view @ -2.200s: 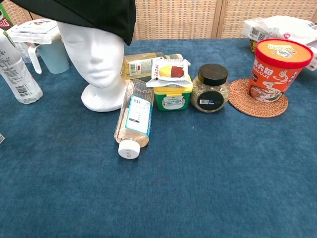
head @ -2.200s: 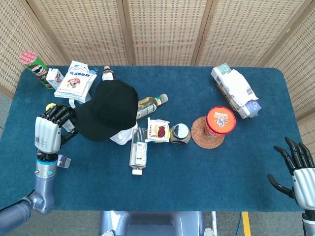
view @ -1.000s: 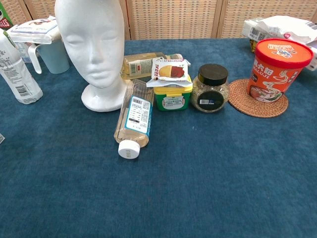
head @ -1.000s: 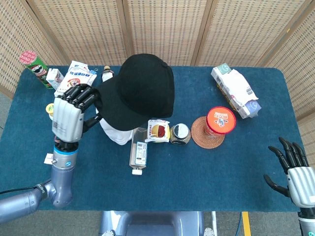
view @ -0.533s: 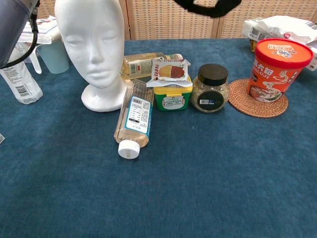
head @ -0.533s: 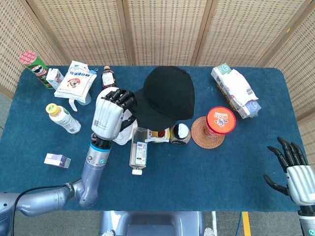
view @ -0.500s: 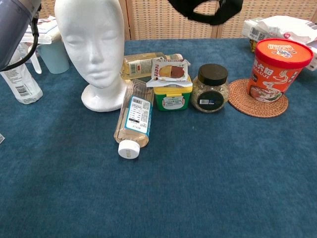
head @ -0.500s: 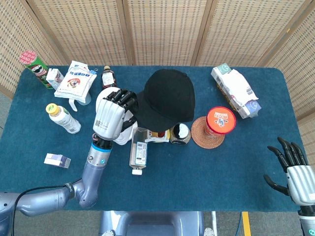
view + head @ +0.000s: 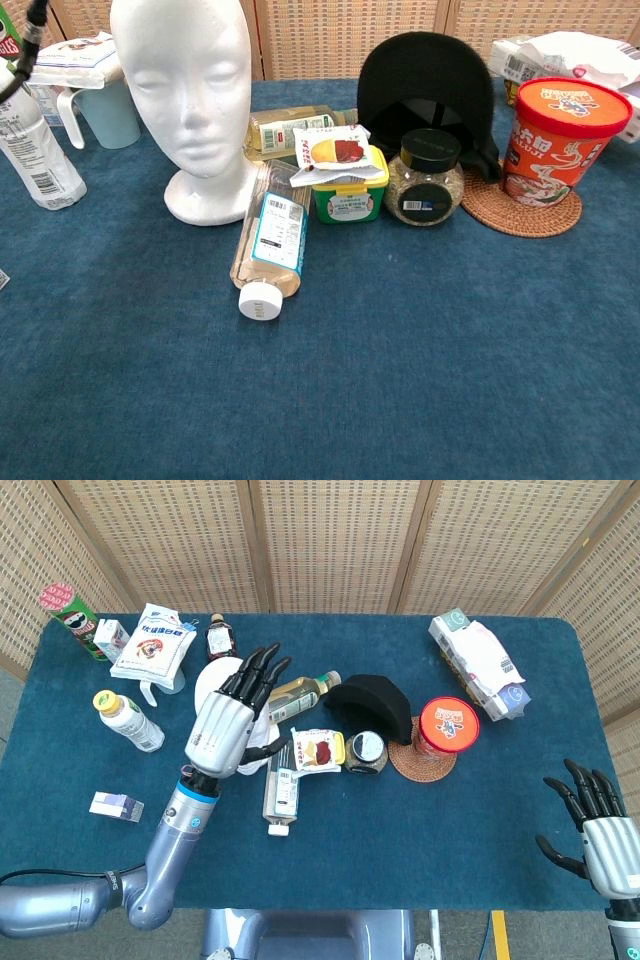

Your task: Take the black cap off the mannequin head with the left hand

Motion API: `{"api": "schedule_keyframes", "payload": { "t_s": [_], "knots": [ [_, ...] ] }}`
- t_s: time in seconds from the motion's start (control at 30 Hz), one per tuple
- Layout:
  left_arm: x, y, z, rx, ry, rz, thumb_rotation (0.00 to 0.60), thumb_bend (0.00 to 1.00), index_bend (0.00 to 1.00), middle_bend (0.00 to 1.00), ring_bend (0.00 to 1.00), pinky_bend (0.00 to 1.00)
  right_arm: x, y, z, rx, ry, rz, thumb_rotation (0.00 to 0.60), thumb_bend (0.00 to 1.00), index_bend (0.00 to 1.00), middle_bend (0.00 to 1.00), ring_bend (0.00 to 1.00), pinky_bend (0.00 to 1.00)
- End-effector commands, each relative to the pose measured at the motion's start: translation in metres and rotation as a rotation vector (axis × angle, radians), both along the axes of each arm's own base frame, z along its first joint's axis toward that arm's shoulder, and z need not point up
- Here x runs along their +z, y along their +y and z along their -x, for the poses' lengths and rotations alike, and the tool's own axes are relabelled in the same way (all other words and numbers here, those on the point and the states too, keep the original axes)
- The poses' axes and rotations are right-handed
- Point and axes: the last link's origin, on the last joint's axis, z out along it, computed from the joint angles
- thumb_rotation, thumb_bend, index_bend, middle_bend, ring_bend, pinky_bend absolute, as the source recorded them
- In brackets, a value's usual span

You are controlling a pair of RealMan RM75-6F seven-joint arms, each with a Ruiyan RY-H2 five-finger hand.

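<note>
The black cap point(image 9: 374, 706) lies on the table, apart from my left hand, propped behind the black-lidded jar point(image 9: 366, 750). In the chest view the cap point(image 9: 428, 84) stands on edge behind the jar point(image 9: 424, 178). The white mannequin head point(image 9: 186, 92) is bare. My left hand point(image 9: 229, 726) hovers over the mannequin head point(image 9: 216, 675) with its fingers spread, pointing toward the cap and holding nothing. My right hand point(image 9: 598, 825) hovers open at the table's front right corner.
A clear bottle point(image 9: 281, 791) lies in front of the head, next to a yellow-lidded snack cup point(image 9: 320, 749). A red cup point(image 9: 448, 724) stands on a woven coaster. Packets, a green can point(image 9: 72, 616) and a yellow-capped bottle point(image 9: 126, 721) crowd the left side.
My left hand carried the cap off the head and to the right, then spread its fingers. The cap dropped onto the table behind the jar.
</note>
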Motion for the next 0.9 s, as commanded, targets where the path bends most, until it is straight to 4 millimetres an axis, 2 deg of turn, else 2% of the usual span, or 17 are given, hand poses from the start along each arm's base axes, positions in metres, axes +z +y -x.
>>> {"api": "schedule_keyframes", "payload": {
  "t_s": [0.03, 0.23, 0.47, 0.6, 0.7, 0.83, 0.87, 0.9],
  "knots": [
    [0.020, -0.001, 0.004, 0.009, -0.046, -0.016, 0.600, 0.07, 0.00, 0.00, 0.02, 0.29, -0.001, 0.000, 0.000, 0.001, 0.001, -0.002, 0.600, 0.25, 0.16, 0.00, 0.00, 0.00],
    [0.061, -0.006, 0.021, 0.025, -0.097, -0.064, 0.600, 0.07, 0.00, 0.00, 0.02, 0.28, -0.001, 0.001, -0.001, 0.004, 0.002, -0.002, 0.600, 0.25, 0.16, 0.00, 0.00, 0.00],
    [0.103, -0.016, 0.066, 0.089, -0.052, -0.138, 0.600, 0.07, 0.00, 0.00, 0.02, 0.25, -0.002, 0.002, -0.002, 0.007, 0.002, -0.002, 0.600, 0.25, 0.16, 0.00, 0.00, 0.00],
    [0.131, -0.032, 0.110, 0.144, -0.064, -0.143, 0.600, 0.07, 0.00, 0.00, 0.02, 0.25, -0.002, 0.002, -0.003, 0.008, 0.003, 0.000, 0.600, 0.25, 0.16, 0.00, 0.00, 0.00],
    [0.139, -0.043, 0.136, 0.189, -0.066, -0.135, 0.600, 0.08, 0.00, 0.00, 0.02, 0.25, -0.003, 0.002, -0.004, 0.008, 0.004, -0.001, 0.600, 0.25, 0.16, 0.00, 0.00, 0.00],
    [0.142, -0.068, 0.185, 0.321, -0.078, -0.066, 0.600, 0.08, 0.00, 0.00, 0.02, 0.24, -0.002, 0.004, -0.006, 0.016, 0.011, 0.012, 0.600, 0.25, 0.16, 0.00, 0.00, 0.00],
    [0.135, -0.088, 0.219, 0.447, -0.066, -0.007, 0.600, 0.08, 0.00, 0.00, 0.02, 0.23, -0.002, 0.005, -0.006, 0.019, 0.009, 0.020, 0.600, 0.25, 0.16, 0.00, 0.00, 0.00],
    [0.132, -0.100, 0.235, 0.490, -0.078, 0.030, 0.600, 0.08, 0.00, 0.00, 0.01, 0.22, -0.001, 0.006, -0.006, 0.019, 0.008, 0.025, 0.600, 0.25, 0.16, 0.00, 0.00, 0.00]
  ]
}}
